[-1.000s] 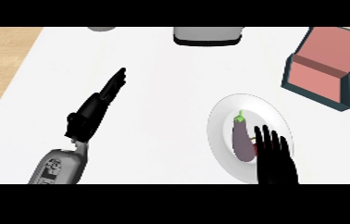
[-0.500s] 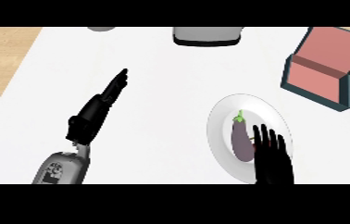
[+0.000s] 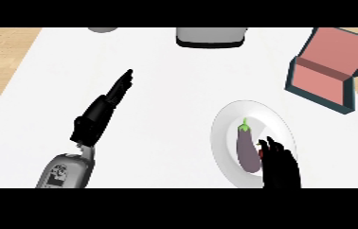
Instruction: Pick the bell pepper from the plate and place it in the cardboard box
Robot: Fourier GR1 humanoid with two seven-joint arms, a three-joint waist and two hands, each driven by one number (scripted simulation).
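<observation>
Holding over the plate [image 3: 231, 124] as before, right robot hand [image 3: 281, 166] closing.

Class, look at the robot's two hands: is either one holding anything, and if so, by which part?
Nothing is visibly held. The left hand lies open over the white counter; the right hand is closing over the white round plate, beside the purple eggplant.

A purple eggplant [image 3: 246, 148] (green stem up) lies on the white plate [image 3: 231, 124]; the pink-lined box [image 3: 323, 74] sits well apart.
</observation>
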